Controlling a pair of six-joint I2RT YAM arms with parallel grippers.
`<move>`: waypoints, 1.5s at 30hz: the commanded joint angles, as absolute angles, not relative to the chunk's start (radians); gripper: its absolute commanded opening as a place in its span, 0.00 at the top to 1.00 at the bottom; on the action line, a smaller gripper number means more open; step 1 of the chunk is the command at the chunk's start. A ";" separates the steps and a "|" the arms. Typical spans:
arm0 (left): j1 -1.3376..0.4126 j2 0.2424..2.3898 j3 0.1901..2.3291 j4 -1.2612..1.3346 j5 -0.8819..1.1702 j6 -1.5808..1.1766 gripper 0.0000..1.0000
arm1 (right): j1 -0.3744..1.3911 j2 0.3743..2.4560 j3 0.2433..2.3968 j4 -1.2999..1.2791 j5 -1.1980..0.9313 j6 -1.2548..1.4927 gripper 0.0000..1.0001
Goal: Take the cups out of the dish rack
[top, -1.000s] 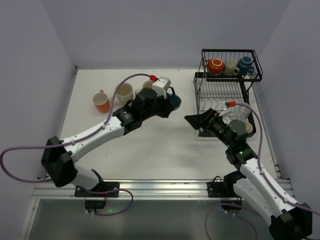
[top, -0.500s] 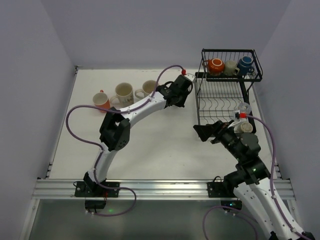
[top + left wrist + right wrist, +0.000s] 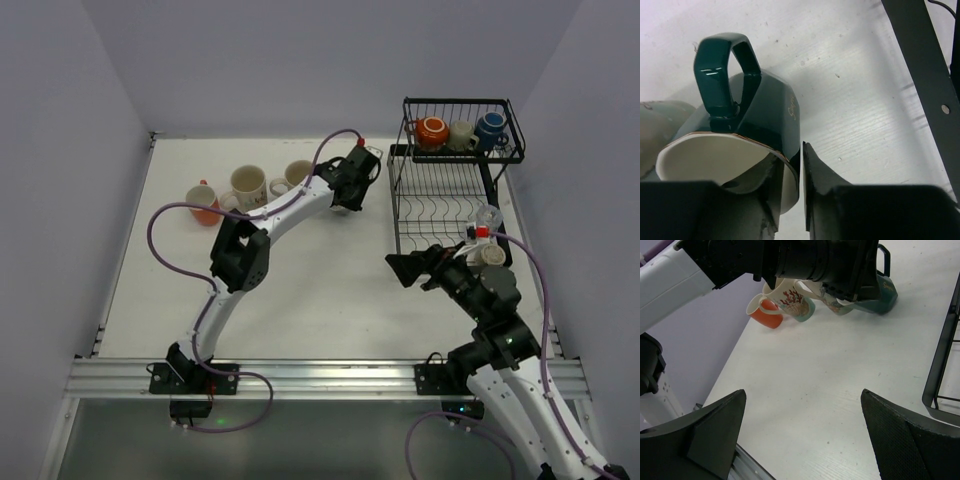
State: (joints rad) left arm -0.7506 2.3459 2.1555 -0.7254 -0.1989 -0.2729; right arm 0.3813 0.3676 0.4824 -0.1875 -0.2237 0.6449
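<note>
**Arm pose, top and wrist views.** Your left arm (image 3: 290, 208) rises from its base at the near edge toward 12 o'clock. It bends at the elbow and reaches out long toward 1 o'clock. The wrist is pitched down. Your left gripper (image 3: 792, 165) is opening around the rim of the teal cup (image 3: 765, 110), with one finger inside the wall and the other finger (image 3: 815, 180) outside it.

Your right arm (image 3: 500, 340) is folded close above its base, with its forearm running toward 10 o'clock. Your right gripper (image 3: 803, 395) faces 9 o'clock and is held off the surface. Its jaws are spread wide and nothing is between them.
</note>
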 commanded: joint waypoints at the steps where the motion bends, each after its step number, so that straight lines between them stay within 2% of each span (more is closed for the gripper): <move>1: -0.744 2.336 2.240 -0.707 -0.210 -0.247 0.70 | 0.385 0.406 0.485 -0.137 -0.258 0.623 0.01; 3: -0.739 2.333 2.238 -0.701 -0.222 -0.247 0.58 | 0.383 0.419 0.489 -0.124 -0.261 0.618 0.01; 8: -0.732 2.326 2.240 -0.684 -0.242 -0.241 0.41 | 0.383 0.460 0.500 -0.103 -0.261 0.609 0.01; 16: -0.730 2.270 2.201 -0.628 -0.256 -0.224 0.27 | 0.385 0.483 0.522 -0.109 -0.212 0.589 0.01; 21: -0.730 2.149 2.146 -0.517 -0.284 -0.222 0.11 | 0.384 0.512 0.535 -0.100 -0.224 0.607 0.03; 23: -0.729 2.122 2.169 -0.500 -0.284 -0.216 0.01 | 0.383 0.549 0.545 -0.089 -0.254 0.620 0.04; 27: -0.730 1.957 2.110 -0.422 -0.233 -0.233 0.00 | 0.385 0.584 0.578 -0.110 -0.198 0.615 0.05; 31: -0.739 1.673 1.794 -0.264 -0.152 -0.311 0.00 | 0.383 0.641 0.646 -0.170 -0.115 0.571 0.12; 32: -0.745 1.538 1.632 -0.192 -0.121 -0.321 0.00 | 0.383 0.655 0.659 -0.196 -0.106 0.554 0.13; 35: -0.752 1.346 1.363 -0.129 -0.086 -0.341 0.00 | 0.382 0.705 0.712 -0.238 -0.022 0.529 0.18; 38: -0.752 1.064 1.221 -0.167 -0.092 -0.328 0.00 | 0.367 0.768 0.744 -0.274 0.116 0.496 0.23; 42: -0.753 0.843 1.047 -0.284 -0.126 -0.290 0.00 | 0.278 0.828 0.755 -0.273 0.219 0.482 0.24; 45: -0.752 0.726 0.953 -0.333 -0.127 -0.267 0.00 | 0.151 0.883 0.759 -0.259 0.235 0.485 0.18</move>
